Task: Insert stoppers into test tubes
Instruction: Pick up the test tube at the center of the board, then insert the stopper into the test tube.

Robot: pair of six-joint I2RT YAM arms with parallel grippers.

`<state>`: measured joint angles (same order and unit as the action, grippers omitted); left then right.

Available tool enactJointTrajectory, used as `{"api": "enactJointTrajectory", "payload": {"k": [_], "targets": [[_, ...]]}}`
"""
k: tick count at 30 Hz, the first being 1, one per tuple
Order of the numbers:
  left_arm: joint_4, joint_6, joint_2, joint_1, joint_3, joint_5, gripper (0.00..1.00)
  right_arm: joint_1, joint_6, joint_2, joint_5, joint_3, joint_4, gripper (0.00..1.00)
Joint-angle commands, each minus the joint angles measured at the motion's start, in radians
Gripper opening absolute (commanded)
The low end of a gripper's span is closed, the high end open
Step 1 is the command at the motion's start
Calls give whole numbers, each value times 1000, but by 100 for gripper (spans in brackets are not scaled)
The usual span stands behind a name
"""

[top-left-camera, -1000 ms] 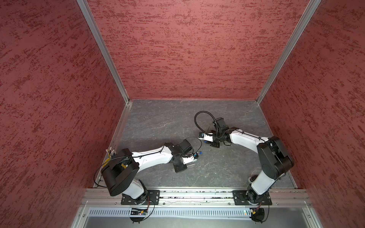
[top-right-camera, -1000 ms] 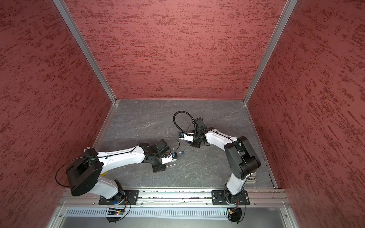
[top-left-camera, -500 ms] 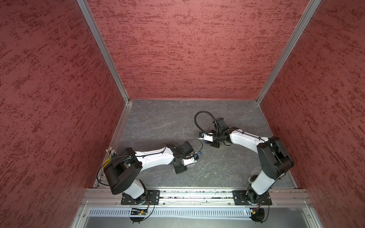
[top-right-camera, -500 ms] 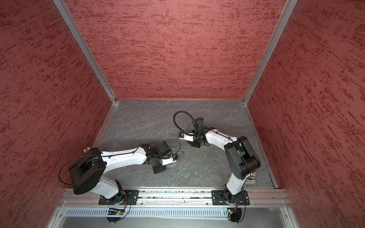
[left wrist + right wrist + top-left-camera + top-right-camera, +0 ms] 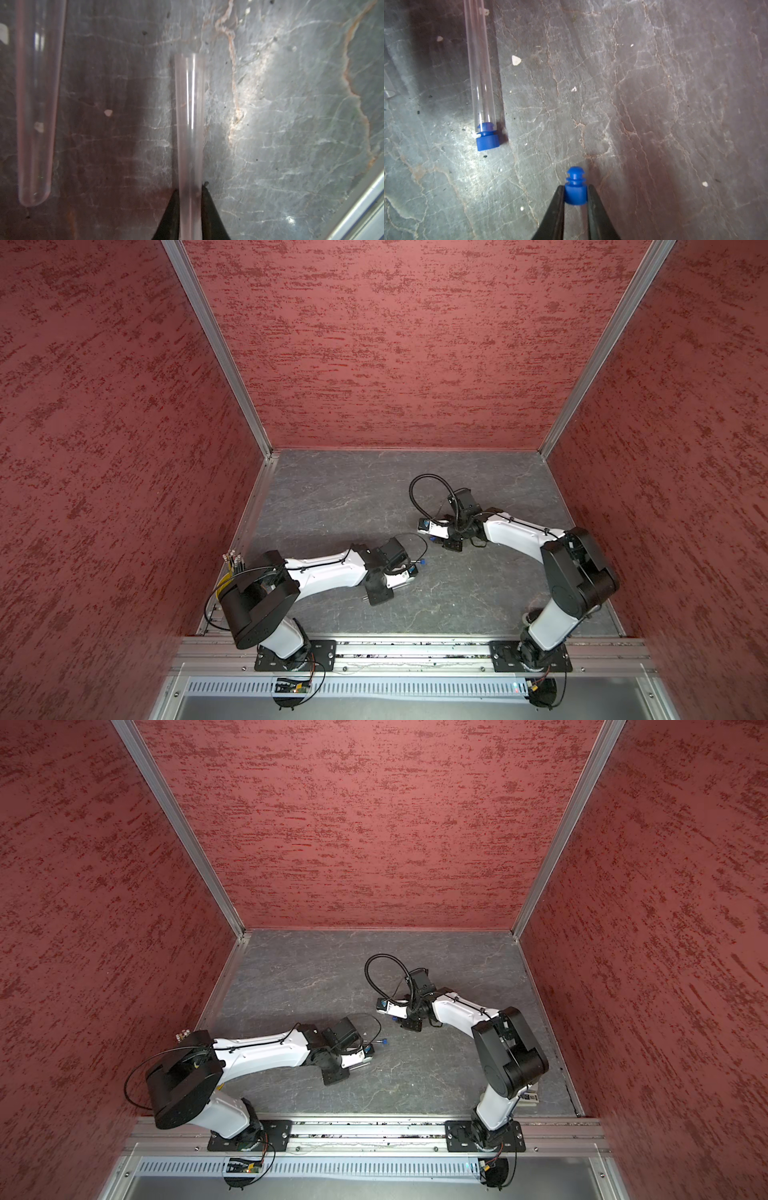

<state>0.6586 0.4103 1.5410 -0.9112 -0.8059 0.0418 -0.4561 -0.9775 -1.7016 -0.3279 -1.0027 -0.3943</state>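
Observation:
In the left wrist view my left gripper point(image 5: 190, 193) is shut on a clear test tube point(image 5: 189, 116), whose open end points away from the jaws. A second test tube point(image 5: 35, 104) lies beside it on the grey floor. The right wrist view shows this second tube point(image 5: 480, 72) with a blue stopper point(image 5: 487, 139) plugged in its mouth. My right gripper point(image 5: 575, 194) is shut on another blue stopper point(image 5: 575, 187), plug end pointing forward. In both top views the left gripper point(image 5: 409, 572) point(image 5: 368, 1052) is low at centre front, and the right gripper point(image 5: 434, 537) point(image 5: 394, 1016) is a short way behind it.
A bundle of dark sticks in a yellow holder point(image 5: 232, 564) stands at the floor's left edge, behind the left arm's base. Small white specks point(image 5: 516, 60) lie on the slate floor. Red walls close in three sides, and a metal rail point(image 5: 415, 649) runs along the front.
My left gripper has closed onto the test tube, and the left arm has shifted slightly. The right arm has held still with its stopper.

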Motion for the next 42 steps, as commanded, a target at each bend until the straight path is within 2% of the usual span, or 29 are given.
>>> {"api": "enactJointTrajectory", "payload": {"k": [1, 13, 23, 28, 42], "targets": [[11, 19, -19, -3, 3, -27, 18, 6, 6, 44, -8, 2, -22, 22], [-11, 102, -145, 2, 10, -85, 18, 5, 49, 150, -35, 67, -78, 21], [-146, 219, -165, -14, 45, -294, 18, -12, 126, 186, -111, 62, -126, 21], [-176, 262, -186, -13, 48, -291, 18, -47, 164, 168, -148, 43, -142, 22], [-184, 269, -169, -25, 33, -275, 18, -110, 197, 91, -202, 1, -138, 21]]}}
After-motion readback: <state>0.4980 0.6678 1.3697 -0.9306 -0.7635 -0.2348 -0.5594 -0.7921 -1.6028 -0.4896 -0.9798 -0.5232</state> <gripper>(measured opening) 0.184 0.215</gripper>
